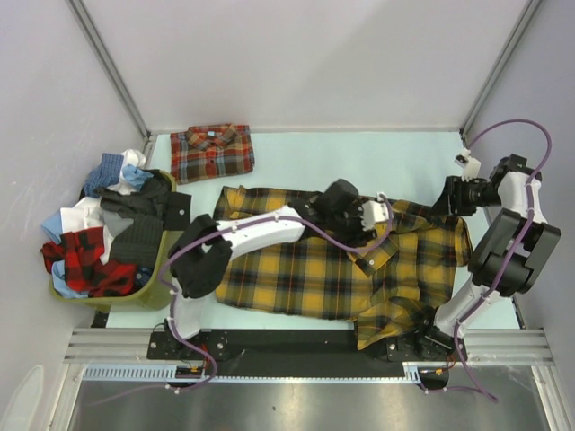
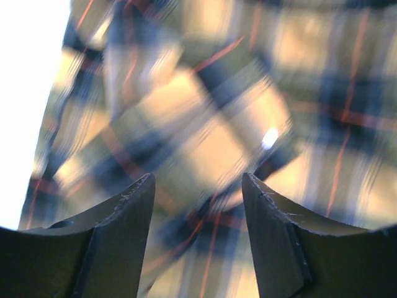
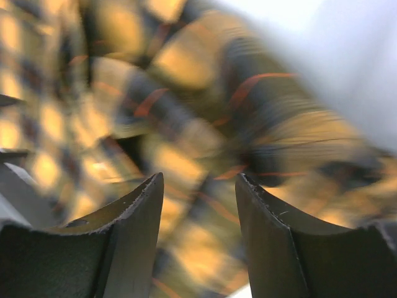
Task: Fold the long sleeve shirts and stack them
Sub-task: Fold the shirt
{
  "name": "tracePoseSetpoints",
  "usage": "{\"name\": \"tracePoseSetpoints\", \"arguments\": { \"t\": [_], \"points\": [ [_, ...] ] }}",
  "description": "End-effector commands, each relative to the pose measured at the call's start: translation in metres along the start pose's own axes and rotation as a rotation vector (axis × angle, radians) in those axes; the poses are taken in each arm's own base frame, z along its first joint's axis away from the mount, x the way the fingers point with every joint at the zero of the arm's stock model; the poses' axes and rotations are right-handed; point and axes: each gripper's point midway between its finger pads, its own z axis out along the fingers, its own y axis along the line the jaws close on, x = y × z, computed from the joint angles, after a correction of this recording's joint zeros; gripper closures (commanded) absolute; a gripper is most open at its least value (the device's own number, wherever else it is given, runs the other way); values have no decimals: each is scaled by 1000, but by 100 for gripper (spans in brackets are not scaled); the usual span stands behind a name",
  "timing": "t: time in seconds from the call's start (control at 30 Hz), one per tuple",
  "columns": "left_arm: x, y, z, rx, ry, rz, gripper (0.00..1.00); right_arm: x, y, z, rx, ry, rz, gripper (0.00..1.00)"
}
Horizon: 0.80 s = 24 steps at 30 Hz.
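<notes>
The yellow-and-black plaid shirt [image 1: 305, 269] lies spread across the table with its collar towards the right. The red-orange plaid shirt [image 1: 212, 151] lies folded at the back left. My left gripper [image 1: 375, 221] hovers over the middle of the yellow shirt. In the left wrist view it [image 2: 197, 186] is open and empty, with blurred yellow plaid [image 2: 205, 124] below. My right gripper [image 1: 448, 199] is at the yellow shirt's right edge. In the right wrist view it [image 3: 198, 183] is open and empty over blurred yellow plaid [image 3: 180, 161].
An olive basket [image 1: 163, 269] heaped with mixed clothes stands at the left edge of the table. Frame posts rise at the back corners. Part of the yellow shirt hangs over the near edge [image 1: 386, 323] by the right arm's base.
</notes>
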Motion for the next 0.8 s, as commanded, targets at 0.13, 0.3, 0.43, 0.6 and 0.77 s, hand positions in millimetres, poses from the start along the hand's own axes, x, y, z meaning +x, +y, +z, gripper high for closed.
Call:
{"name": "tracePoseSetpoints", "arguments": {
  "t": [0.13,0.3,0.43,0.6,0.77],
  "points": [
    [-42,-22,55,-145,-82,22,9,-6,48,4,-85,-83,90,44],
    [-43,-14,74,-278,-111,42,11,-7,43,3,-77,-91,129,44],
    [-24,-11,87,-346,-80,52,18,-8,40,-2,-54,-99,114,43],
    [-17,-3,85,-375,-46,56,32,-4,36,-7,-35,-81,84,43],
    [-37,-22,69,-228,-79,37,60,-6,28,-7,-37,-72,84,43]
  ]
}}
